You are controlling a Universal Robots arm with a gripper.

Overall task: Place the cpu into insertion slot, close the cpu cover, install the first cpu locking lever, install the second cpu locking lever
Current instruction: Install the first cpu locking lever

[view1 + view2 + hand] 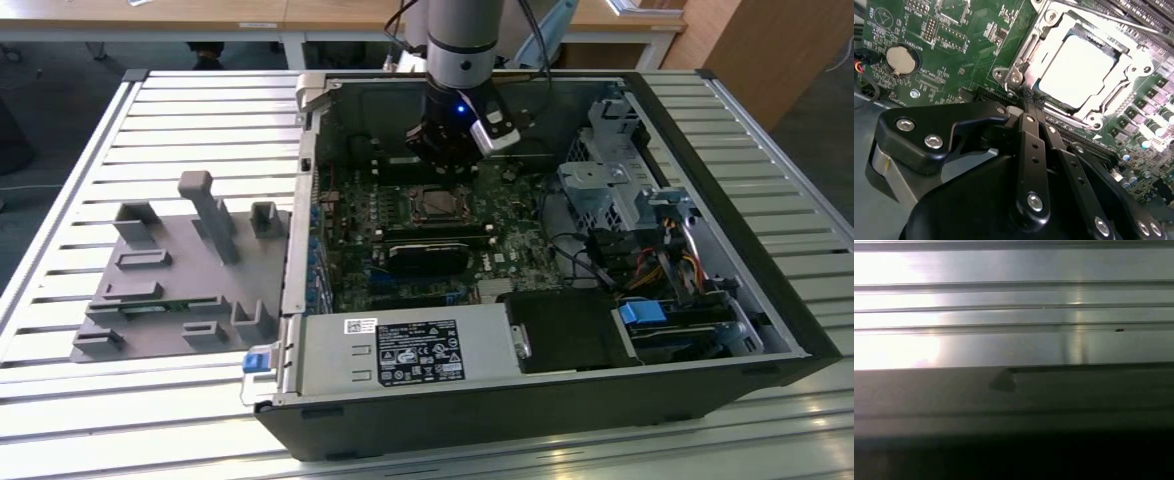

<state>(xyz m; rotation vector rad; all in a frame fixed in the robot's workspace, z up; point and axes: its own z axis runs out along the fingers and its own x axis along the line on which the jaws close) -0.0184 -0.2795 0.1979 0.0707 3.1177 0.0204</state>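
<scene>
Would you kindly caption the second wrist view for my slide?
Gripper poised beside the insertion slot, cpu seated under its cover.

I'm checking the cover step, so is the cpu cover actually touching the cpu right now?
Touching, it appears: in the second wrist view the cpu cover lies closed around the cpu, its frame overlapping the chip's edges with no visible gap.

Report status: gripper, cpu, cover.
Gripper shut, empty, at the socket's edge. Cpu seated in insertion slot. Cpu cover down around it. Nothing in the way.
</scene>
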